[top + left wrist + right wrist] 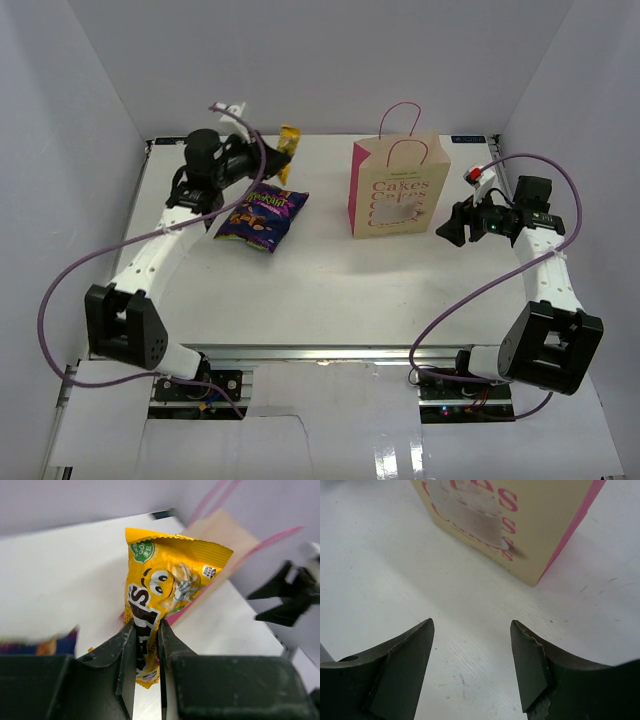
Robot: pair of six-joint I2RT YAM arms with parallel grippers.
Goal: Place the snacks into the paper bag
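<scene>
1. Grip check: left end effector [146, 630] is clamped on the lower end of a small yellow crinkly candy packet [167, 587], held off the white table [330, 280].
2. Right end effector [472, 630] gapes empty just beside the upright tan paper bag with pink sides [400, 195].
3. I'd carry it high, clear the pink loop handles [404, 104], and drop only over the mouth.
4. Left wrist view shows the pinch; only the top view shows the big purple-blue crinkly snack bag [262, 215] whole, flat on the table.

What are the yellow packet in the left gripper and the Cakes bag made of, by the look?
The yellow packet: likely thin plastic film, glossy, printed; it shows a crimped zigzag top edge and soft creases. The paper bag: apparently kraft paper, matte tan; flat dull faces and sharp folded corners.
</scene>
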